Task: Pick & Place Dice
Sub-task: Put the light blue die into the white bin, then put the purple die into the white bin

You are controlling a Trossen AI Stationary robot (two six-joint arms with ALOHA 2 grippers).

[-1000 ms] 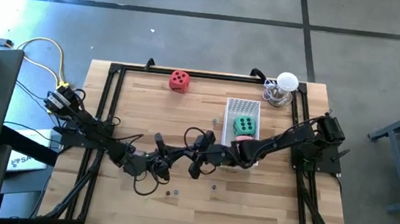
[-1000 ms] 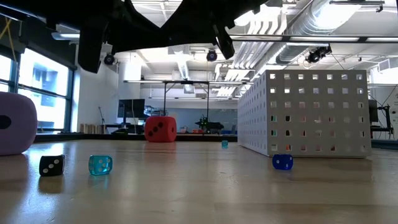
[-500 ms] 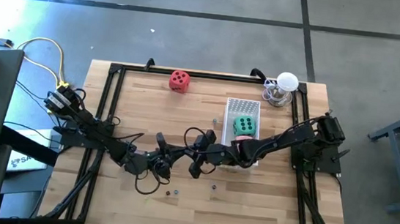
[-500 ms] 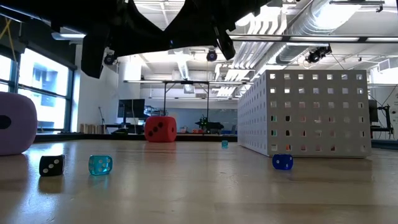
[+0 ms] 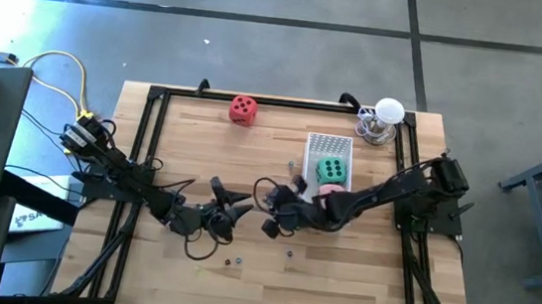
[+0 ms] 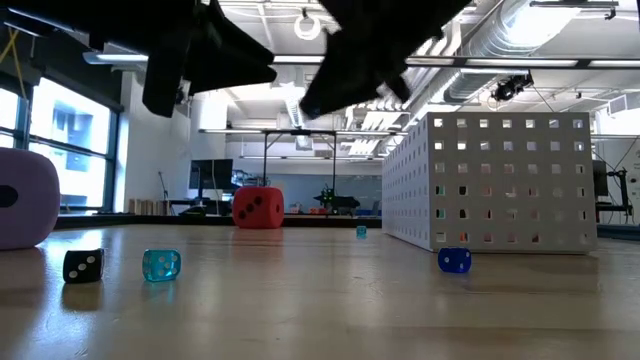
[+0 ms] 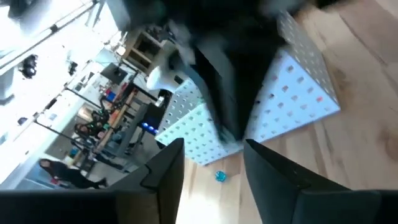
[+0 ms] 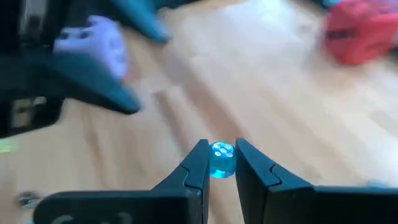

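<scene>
- The wooden desk fills the middle of the high view inside a black frame.
- My two arms meet near the centre of that view, the left one coming in from the left edge and the right one from the right.
- A white perforated box stands right of centre; in the low view it rises at the right.
- The green die sits inside that box, with a bit of the pink die showing just below it in the high view, partly covered by my right arm.
- The purple die rests on the desk at the far left of the low view; my right wrist view shows it blurred at upper left.
- The red die lies near the desk's top edge in the high view, well apart from both claws.
- My left claw hangs just left of centre with its fingers spread apart.
- My right claw is pinched onto a small translucent blue die, held between the fingertips.
- Small dice lie along the front in the low view: a black one, a clear teal one and a blue one by the box.
</scene>
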